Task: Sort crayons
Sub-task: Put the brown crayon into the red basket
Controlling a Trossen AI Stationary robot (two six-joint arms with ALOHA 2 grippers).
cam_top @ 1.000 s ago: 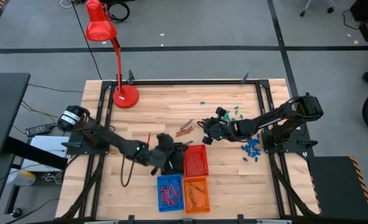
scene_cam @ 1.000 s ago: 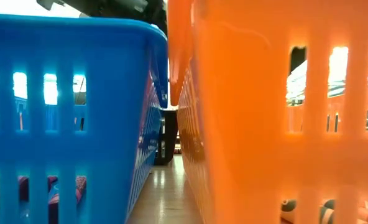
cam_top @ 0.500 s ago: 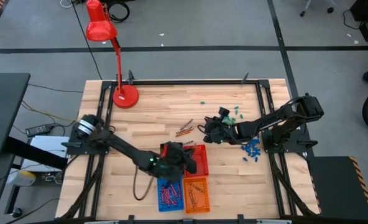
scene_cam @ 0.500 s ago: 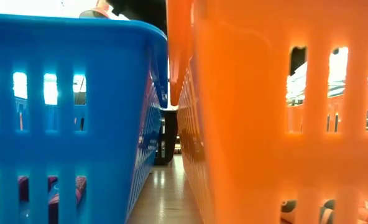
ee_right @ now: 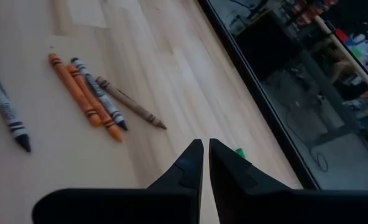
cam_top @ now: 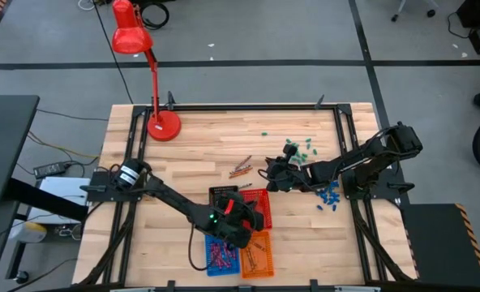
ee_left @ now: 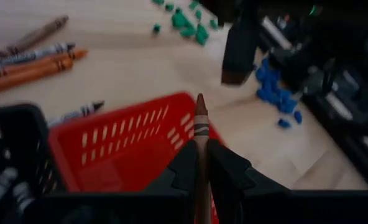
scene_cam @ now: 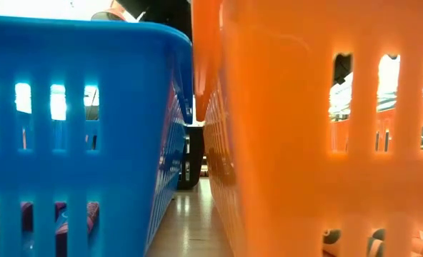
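While gripping a thin brown crayon (ee_left: pixel 200 134), the left pincer (ee_left: pixel 201 163) is hovering over the red slotted plastic basket (ee_left: pixel 129 144). Right pincer (ee_right: pixel 202 155) is sitting nearly closed, holding nothing, above the wooden worktop (ee_right: pixel 140 74).

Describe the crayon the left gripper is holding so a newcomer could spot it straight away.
Start at the four baskets near the table's front edge. The left gripper hangs above the red basket, shut on a brown crayon pointing out past its fingertips. It is the only crayon off the table; the loose crayons lie flat on the wood.
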